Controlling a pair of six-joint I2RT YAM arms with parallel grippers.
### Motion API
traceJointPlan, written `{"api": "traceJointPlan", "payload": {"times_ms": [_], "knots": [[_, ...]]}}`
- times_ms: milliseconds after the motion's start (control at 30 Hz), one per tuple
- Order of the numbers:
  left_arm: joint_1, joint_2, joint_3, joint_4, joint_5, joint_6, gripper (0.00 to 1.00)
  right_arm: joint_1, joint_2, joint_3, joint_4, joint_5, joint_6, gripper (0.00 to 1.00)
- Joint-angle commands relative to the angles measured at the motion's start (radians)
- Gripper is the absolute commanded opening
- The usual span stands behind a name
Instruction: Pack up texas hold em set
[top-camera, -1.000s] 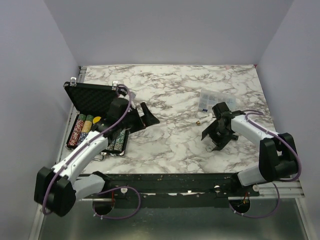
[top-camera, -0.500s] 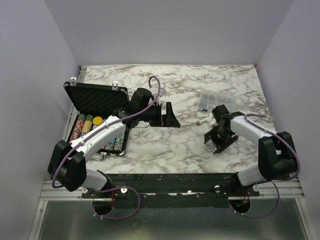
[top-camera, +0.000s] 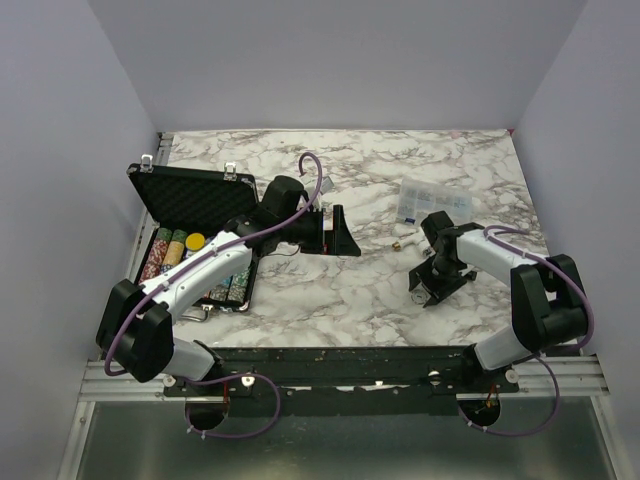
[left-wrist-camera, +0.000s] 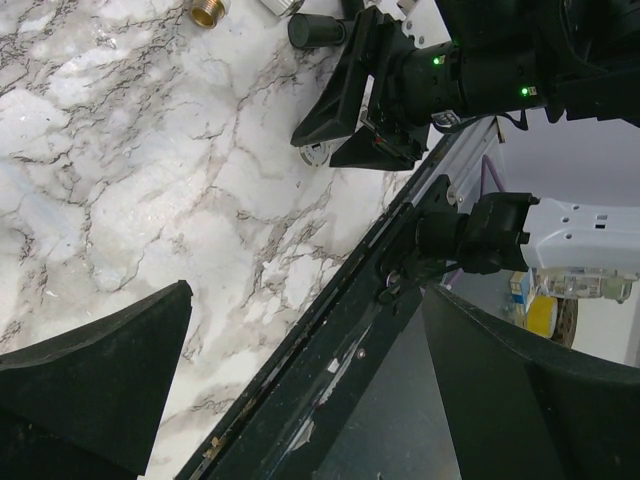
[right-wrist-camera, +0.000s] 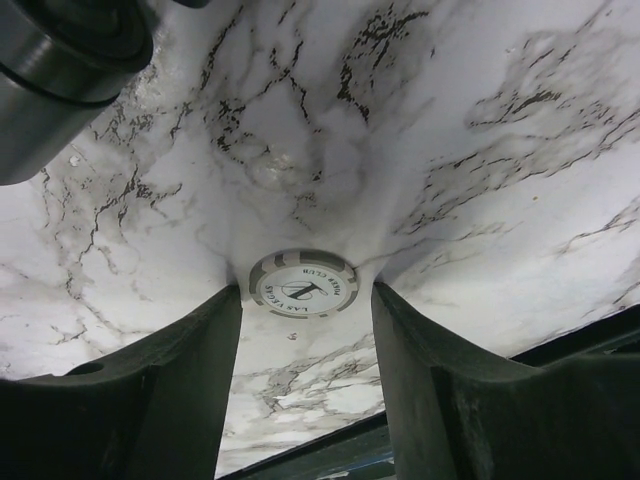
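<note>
The black case (top-camera: 188, 196) stands open at the left, lid up, with rows of coloured chips (top-camera: 165, 256) inside. A small white round chip (right-wrist-camera: 303, 284) lies flat on the marble; it also shows in the top view (top-camera: 417, 297) and in the left wrist view (left-wrist-camera: 315, 153). My right gripper (right-wrist-camera: 305, 300) is open, its fingers low on either side of this chip and not closed on it; in the top view it (top-camera: 428, 286) is at the right middle. My left gripper (top-camera: 340, 232) is wide open and empty over the table's middle. No red card box is in view.
A clear plastic compartment box (top-camera: 432, 200) lies behind the right gripper. A small brass part (top-camera: 397, 243) lies on the marble between the arms, also in the left wrist view (left-wrist-camera: 208, 12). The black table-edge rail (left-wrist-camera: 330, 340) runs along the near side.
My left arm swung from over the case to the table's middle, then held still. My right gripper shifted slightly toward the near left, down around the white chip.
</note>
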Motion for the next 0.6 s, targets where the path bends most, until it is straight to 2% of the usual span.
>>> {"api": "traceJointPlan", "payload": {"times_ms": [0, 200, 300, 433, 567], "knots": [[-0.001, 0.009, -0.005, 0.013, 0.025, 0.015, 0.98, 0.002, 0.031, -0.048, 0.020, 0.084, 0.033, 0.56], [-0.002, 0.014, -0.008, 0.019, 0.031, 0.015, 0.98, 0.001, 0.030, -0.068, 0.032, 0.097, 0.036, 0.46], [-0.002, 0.021, -0.012, 0.028, 0.042, 0.015, 0.98, 0.002, 0.027, -0.053, 0.012, 0.104, 0.027, 0.45], [-0.005, 0.035, -0.013, 0.029, 0.043, 0.014, 0.98, 0.002, 0.006, -0.035, -0.007, 0.101, 0.014, 0.38], [-0.007, 0.050, -0.013, 0.035, 0.046, -0.001, 0.98, 0.002, -0.035, -0.002, -0.031, 0.075, 0.007, 0.37]]}}
